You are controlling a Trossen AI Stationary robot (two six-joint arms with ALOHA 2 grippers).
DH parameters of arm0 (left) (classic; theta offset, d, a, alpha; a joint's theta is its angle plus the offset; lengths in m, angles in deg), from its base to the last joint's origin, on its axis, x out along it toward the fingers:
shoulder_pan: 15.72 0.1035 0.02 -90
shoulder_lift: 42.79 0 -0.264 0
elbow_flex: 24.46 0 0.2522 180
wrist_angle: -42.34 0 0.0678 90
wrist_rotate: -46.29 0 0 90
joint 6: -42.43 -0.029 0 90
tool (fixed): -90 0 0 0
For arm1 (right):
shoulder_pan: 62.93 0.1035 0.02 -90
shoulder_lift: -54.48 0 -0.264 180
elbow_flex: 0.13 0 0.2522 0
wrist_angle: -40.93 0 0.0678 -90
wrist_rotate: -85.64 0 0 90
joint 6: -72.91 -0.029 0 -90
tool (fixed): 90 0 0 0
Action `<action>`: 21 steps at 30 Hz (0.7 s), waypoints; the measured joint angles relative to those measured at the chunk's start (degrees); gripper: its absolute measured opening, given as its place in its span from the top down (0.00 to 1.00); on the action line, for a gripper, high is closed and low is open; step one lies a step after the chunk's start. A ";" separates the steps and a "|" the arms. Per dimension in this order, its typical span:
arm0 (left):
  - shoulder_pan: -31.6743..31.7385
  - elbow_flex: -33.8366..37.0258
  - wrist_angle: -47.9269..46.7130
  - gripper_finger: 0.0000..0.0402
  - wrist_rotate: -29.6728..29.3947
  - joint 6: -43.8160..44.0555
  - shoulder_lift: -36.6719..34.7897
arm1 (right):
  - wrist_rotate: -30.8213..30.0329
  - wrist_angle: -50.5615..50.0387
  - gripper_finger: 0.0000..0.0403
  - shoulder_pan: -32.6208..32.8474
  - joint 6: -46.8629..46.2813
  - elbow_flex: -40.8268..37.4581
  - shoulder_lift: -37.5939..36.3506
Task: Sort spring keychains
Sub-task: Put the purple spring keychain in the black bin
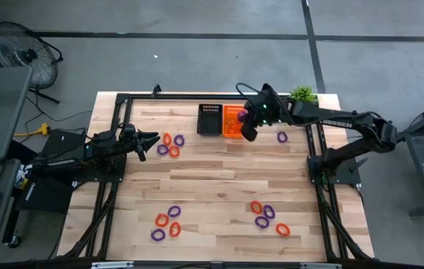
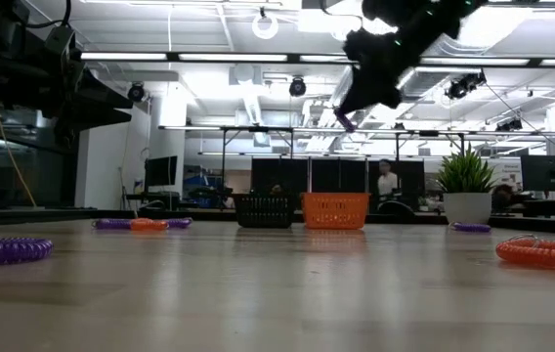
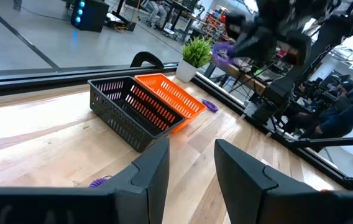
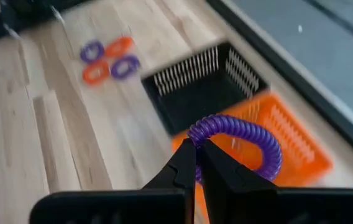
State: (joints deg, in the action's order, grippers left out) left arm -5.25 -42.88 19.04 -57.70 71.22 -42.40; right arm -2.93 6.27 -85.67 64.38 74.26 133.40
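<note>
Right gripper (image 4: 196,163) is up over the orange basket (image 1: 234,119), pinched tight on one purple spring keychain (image 4: 243,138), while the left gripper (image 1: 149,142) hovers at the left side of the table (image 1: 219,179) with its fingers apart and nothing in them. Two baskets, the orange one and a black basket (image 1: 210,119) touching side by side at the far edge. Loose keychains on the wood, by my count: four by the left gripper (image 1: 171,144), four front-left (image 1: 166,223), four front-right (image 1: 267,217), one lone purple (image 1: 282,137) near the right arm.

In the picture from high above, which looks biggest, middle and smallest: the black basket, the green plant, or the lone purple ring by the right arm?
1. Black slotted plastic basket
2. Green leafy plant
3. Lone purple coiled ring
</note>
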 joint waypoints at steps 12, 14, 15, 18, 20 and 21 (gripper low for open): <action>-0.01 -0.01 0.00 0.69 0.01 0.00 0.01 | 3.40 -0.36 0.98 -0.16 7.51 21.44 21.47; 0.01 0.00 -0.01 0.69 0.01 0.00 0.00 | 3.53 -0.72 0.97 -0.58 7.38 23.81 24.88; 0.00 0.01 0.00 0.69 0.00 0.00 0.00 | 3.65 -0.83 0.97 -0.83 7.27 24.76 26.50; -0.01 -0.01 -0.02 0.69 -0.01 0.00 0.01 | 3.66 -1.15 0.97 -1.56 6.38 26.80 30.63; 0.00 0.00 0.00 0.69 0.00 0.01 -0.01 | 3.66 -1.18 0.96 -2.17 5.14 27.55 32.79; 0.00 0.01 -0.01 0.69 -0.01 0.01 0.00 | 3.64 -1.16 0.96 -2.46 4.55 27.73 33.75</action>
State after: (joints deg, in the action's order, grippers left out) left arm -5.25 -42.87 19.03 -57.71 71.23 -42.40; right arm 0.71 5.11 -88.13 68.93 101.99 167.15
